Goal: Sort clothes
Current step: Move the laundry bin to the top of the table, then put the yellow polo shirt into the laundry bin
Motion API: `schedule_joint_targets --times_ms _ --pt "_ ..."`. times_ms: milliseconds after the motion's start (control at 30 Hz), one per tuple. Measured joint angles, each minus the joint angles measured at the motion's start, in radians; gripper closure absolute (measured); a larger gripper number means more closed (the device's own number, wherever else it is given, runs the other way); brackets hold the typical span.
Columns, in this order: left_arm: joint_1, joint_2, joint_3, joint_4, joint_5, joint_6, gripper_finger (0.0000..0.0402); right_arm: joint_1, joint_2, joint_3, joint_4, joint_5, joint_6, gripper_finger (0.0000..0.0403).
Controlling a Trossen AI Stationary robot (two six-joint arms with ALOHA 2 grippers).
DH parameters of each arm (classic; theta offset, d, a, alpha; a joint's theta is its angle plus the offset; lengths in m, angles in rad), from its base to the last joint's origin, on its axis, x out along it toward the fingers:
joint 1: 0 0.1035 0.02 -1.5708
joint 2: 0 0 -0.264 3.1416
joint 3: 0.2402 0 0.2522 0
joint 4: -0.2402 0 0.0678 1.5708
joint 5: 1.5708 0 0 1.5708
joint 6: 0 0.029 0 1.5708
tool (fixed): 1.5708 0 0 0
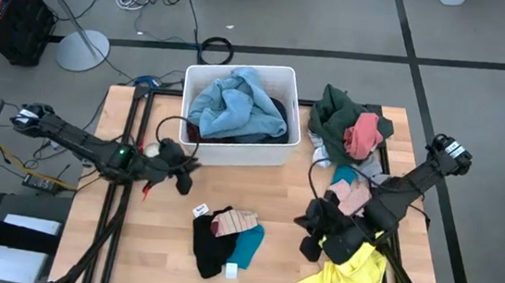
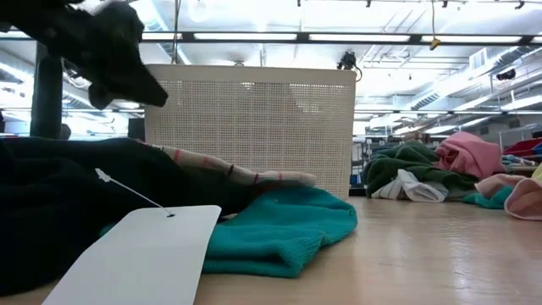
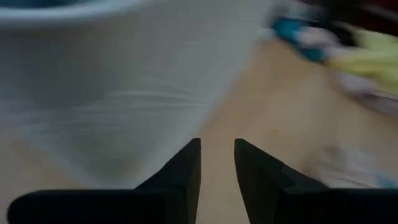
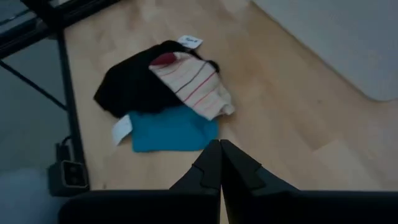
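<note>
One white bin (image 1: 233,149) stood at the upper middle of the overhead frame, with one light blue garment (image 1: 235,105) bundled inside. Three garments lay piled at lower centre: one black (image 1: 208,244), one teal (image 1: 247,245), one striped cream (image 1: 236,221). At right lay a green (image 1: 335,108), a pink (image 1: 364,134) and a yellow piece (image 1: 346,279) (others there could not be counted). Two arms showed.

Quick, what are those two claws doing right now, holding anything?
Left gripper: fingers slightly apart, holding nothing, beside the white bin.
Right gripper: shut, empty, above the table near the small clothes pile.
</note>
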Motion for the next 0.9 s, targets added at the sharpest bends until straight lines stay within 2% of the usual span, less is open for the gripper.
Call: schedule_joint_targets --times_ms 100,267,400,600,800,900 --pt "-0.019 0.0 0.0 0.073 0.08 0.025 0.0309 -0.001 0.04 0.0 0.029 -0.016 -0.005 0.0402" --pt "-0.131 0.001 0.0 0.158 0.092 0.031 0.0319 -0.045 0.151 0.0 0.092 -0.072 -0.107 0.0402" --pt "-0.246 0.008 0.0 0.159 0.098 0.028 0.0326 -0.071 0.191 0.0 0.101 -0.09 -0.126 0.0401" --pt "-0.361 0.058 0.001 0.221 0.084 0.046 0.0342 -0.082 0.146 0.0 0.036 -0.158 -0.08 0.0399" --pt "-0.355 0.172 0.036 0.316 0.077 0.109 0.0353 -0.081 0.078 0.0 -0.156 -0.247 0.057 0.0398" --pt "-0.339 0.218 0.045 0.38 0.079 0.133 0.0353 -0.081 0.04 0.0 -0.242 -0.324 0.093 0.0392"
